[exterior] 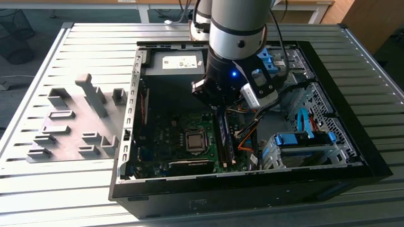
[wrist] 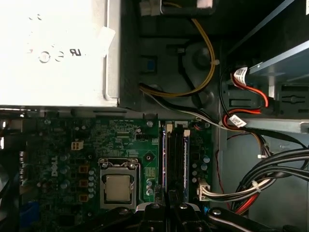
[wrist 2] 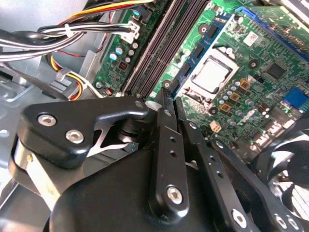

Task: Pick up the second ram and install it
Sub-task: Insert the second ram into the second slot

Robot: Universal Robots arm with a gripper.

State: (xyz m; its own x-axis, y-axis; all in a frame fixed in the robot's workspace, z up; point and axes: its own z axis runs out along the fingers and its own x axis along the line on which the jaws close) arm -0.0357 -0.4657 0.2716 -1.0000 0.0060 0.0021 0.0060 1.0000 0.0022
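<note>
Pincer [wrist 2: 170, 96] narrowed nearly closed above motherboard [wrist 2: 251, 77] memory slots [wrist 2: 161, 46], wire bundles [wrist 2: 58, 36] crowding beside them.

Open computer case [exterior: 353, 165] beside grey holder blocks [exterior: 75, 127].

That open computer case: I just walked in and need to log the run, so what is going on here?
A single robot arm is reaching down into the open computer case on the slatted table. Its claw is over the memory slots beside the processor socket on the motherboard. In the second wrist view the fingers are pressed together, and I cannot make out a ram stick between them. The grey holder blocks sit on the table at the exterior view's left.
</note>
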